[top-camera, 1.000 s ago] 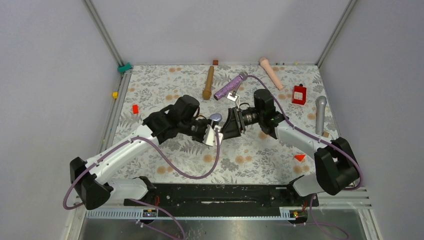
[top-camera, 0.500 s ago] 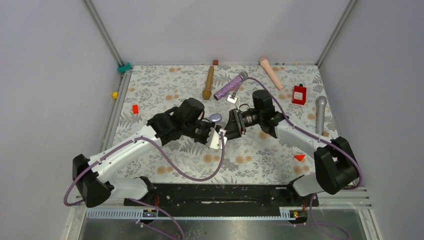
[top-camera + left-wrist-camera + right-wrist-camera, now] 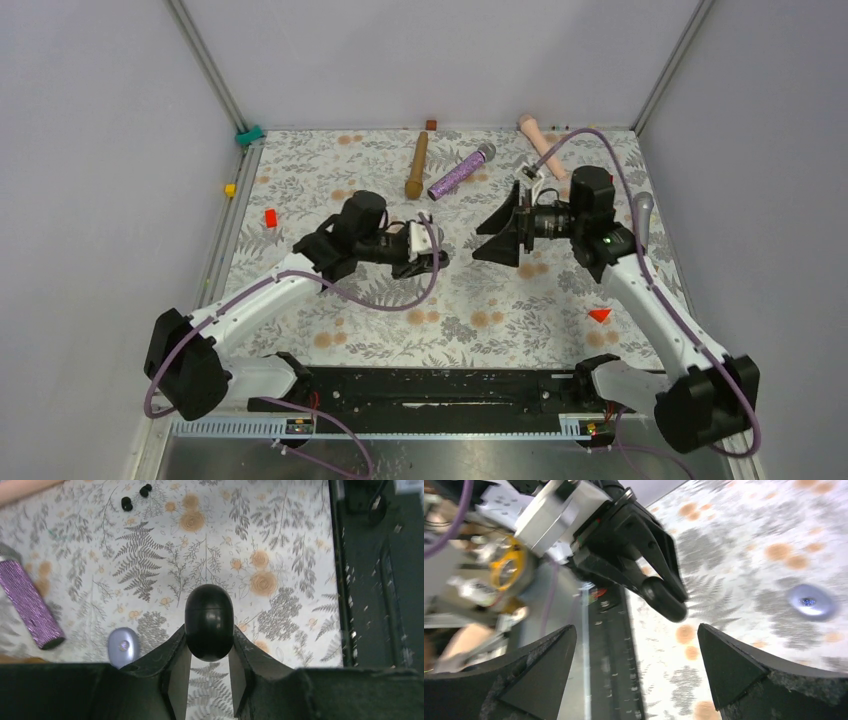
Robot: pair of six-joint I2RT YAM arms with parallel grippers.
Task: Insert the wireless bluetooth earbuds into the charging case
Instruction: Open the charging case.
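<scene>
Left wrist view, then: where is the charging case (image 3: 209, 612)?
— Black and capsule-shaped, pinched by the left gripper (image 3: 209, 639), seam closed. It does not touch the cloth
— And the earbuds?
— Two black earbuds (image 3: 126, 503) lie side by side on the cloth, well apart from the case, toward that view's top edge. A pale lilac oval (image 3: 123, 646) lies just beside one finger; bud or case, I cannot tell
— The other arm?
— Its right gripper (image 3: 636, 630) holds nothing, jaws spread wide
— The setting?
— Floral tablecloth (image 3: 500, 310) with ferns and orange blooms, plain pale walls, metal frame posts, a black rail (image 3: 440, 385) at the near edge. A purple glitter microphone (image 3: 460, 172) and a brown microphone (image 3: 416, 165) lie further back
— Anything unclear?
— From above, the left fingers hide all but the end of the case and the buds are too small to find. The right wrist picture is blurred; the right arm covers part of a grey microphone (image 3: 645, 205)
</scene>
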